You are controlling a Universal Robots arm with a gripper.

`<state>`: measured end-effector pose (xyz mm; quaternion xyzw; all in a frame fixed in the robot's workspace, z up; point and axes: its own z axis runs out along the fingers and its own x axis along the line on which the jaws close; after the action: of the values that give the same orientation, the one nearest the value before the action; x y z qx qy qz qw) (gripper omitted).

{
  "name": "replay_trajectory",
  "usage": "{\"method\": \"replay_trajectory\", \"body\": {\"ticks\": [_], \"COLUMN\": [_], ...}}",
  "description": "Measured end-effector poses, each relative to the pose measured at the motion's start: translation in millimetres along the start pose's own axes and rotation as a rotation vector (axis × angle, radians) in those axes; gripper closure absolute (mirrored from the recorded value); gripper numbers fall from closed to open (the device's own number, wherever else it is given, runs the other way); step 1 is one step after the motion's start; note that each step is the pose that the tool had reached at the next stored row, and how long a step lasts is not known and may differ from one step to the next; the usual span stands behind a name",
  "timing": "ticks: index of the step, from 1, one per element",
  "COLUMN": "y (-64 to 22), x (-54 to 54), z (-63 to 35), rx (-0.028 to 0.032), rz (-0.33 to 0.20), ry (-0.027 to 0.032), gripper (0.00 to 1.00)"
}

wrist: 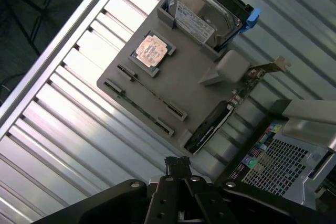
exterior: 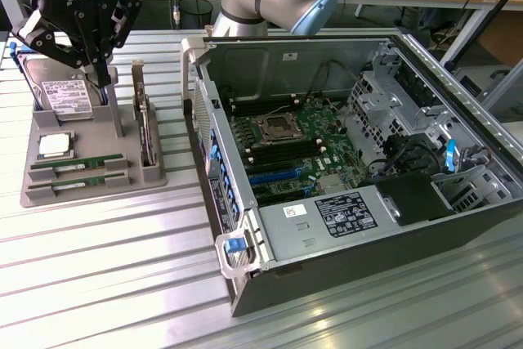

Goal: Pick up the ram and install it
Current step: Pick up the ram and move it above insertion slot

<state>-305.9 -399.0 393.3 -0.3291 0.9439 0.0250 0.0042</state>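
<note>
Jaws, seemingly closed and empty, hang over the tray; ram lies along its near edge.

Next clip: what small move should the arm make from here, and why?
Probably none yet, with the end effector staying about where it is. It appears to hang high over the ram end of the grey tray, while both ram sticks stand on edge in their slots at the tray end nearer the exterior camera, untouched.
</note>
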Motion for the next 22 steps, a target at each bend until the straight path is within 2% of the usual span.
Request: {"method": "replay_trajectory", "body": {"ticks": [22], "y": [0.0], "x": [0.0], "z": [0.0], "rx": [-0.0043], "rz": [-0.174], "ry": [0.0077], "gripper": [0.89]}}
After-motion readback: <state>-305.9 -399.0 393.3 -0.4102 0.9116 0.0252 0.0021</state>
